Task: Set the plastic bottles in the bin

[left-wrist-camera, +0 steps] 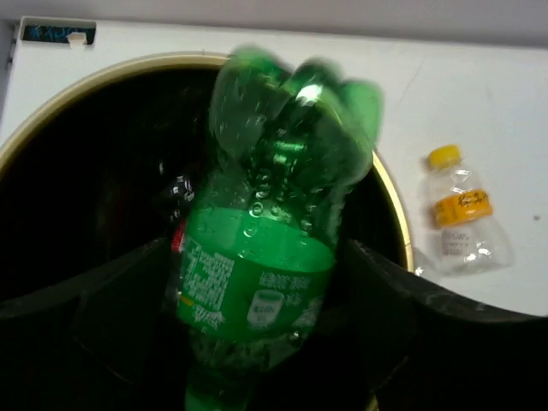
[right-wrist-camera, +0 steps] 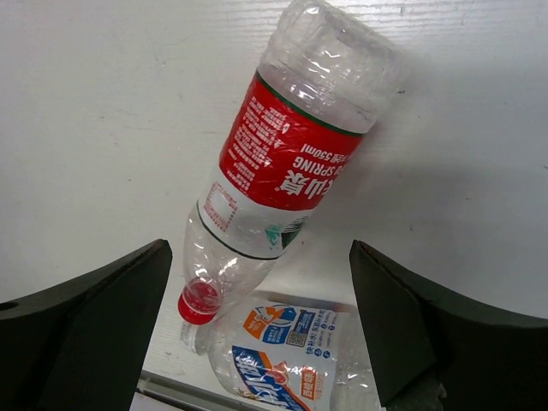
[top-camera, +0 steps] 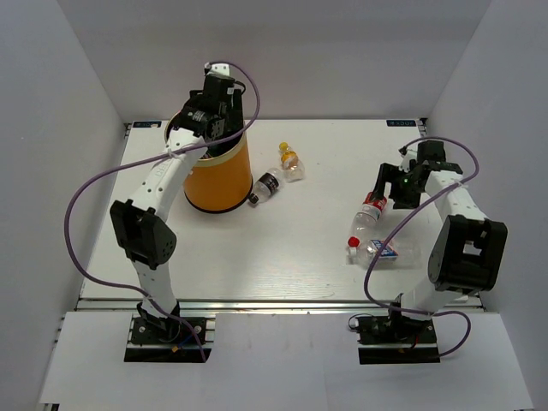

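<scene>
My left hand (left-wrist-camera: 257,257) hangs over the bin (left-wrist-camera: 51,111), with the green bottle (left-wrist-camera: 274,214) between its fingers so it falls inside; whether they pinch it I cannot tell. My right hand (right-wrist-camera: 259,248), spread wide, hovers over the red-labelled bottle (right-wrist-camera: 291,154) lying on the bench (right-wrist-camera: 103,128) at the right, ready to grasp it.

Green bottle (left-wrist-camera: 265,248), blurred, over the orange bin (top-camera: 227,175); red-labelled bottle (right-wrist-camera: 287,154) lies flat, well apart.

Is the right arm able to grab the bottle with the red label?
Probably yes. The right gripper hangs open over the red-labelled bottle, a finger either side, nothing covering it. Only the blue-labelled bottle lies close to its cap.
</scene>
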